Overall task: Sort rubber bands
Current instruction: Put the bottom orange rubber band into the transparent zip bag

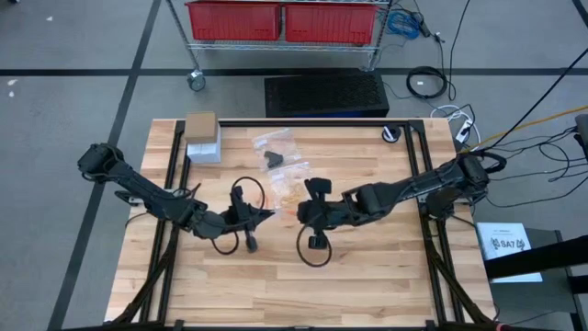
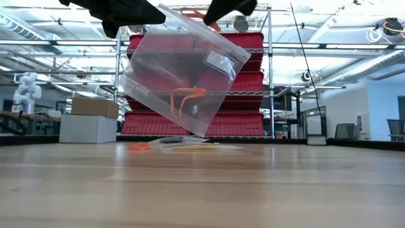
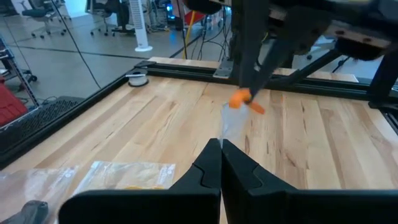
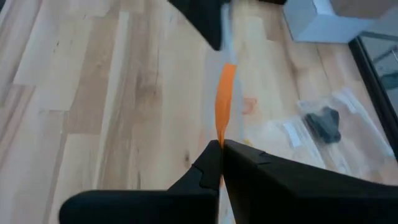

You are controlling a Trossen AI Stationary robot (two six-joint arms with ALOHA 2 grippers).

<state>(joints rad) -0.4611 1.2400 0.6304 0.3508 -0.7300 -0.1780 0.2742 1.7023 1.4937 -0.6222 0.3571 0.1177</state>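
Note:
A clear plastic bag (image 2: 158,63) hangs in the air between my two grippers, with an orange rubber band (image 2: 184,100) inside it. My left gripper (image 1: 266,215) is shut on one upper corner and my right gripper (image 1: 301,213) is shut on another orange band. In the wrist views the bag shows edge-on (image 3: 233,124), with the orange band (image 4: 225,93) between the arms. More orange bands (image 2: 139,146) lie loose on the table below, beside flat bags (image 2: 190,144). A bag holding black bands (image 4: 323,121) lies farther off. My left gripper (image 3: 221,146) pinches the bag's upper edge (image 3: 229,127) at its left corner between both fingers, coming level from the table's left. The bag is lifted clear and hangs tilted below the fingers. My right gripper (image 4: 221,144) pinches the other orange band, coming at a downward slant from the table's right. The bag's lowest corner (image 2: 202,133) hangs above the table.
A cardboard box on a white box (image 1: 202,138) stands at the far left of the table. Clear bags (image 1: 276,142) lie at the far middle, and a tape roll (image 1: 392,134) at the far right. Black cable loops (image 1: 312,248) hang off the grippers. The near half of the table is bare wood.

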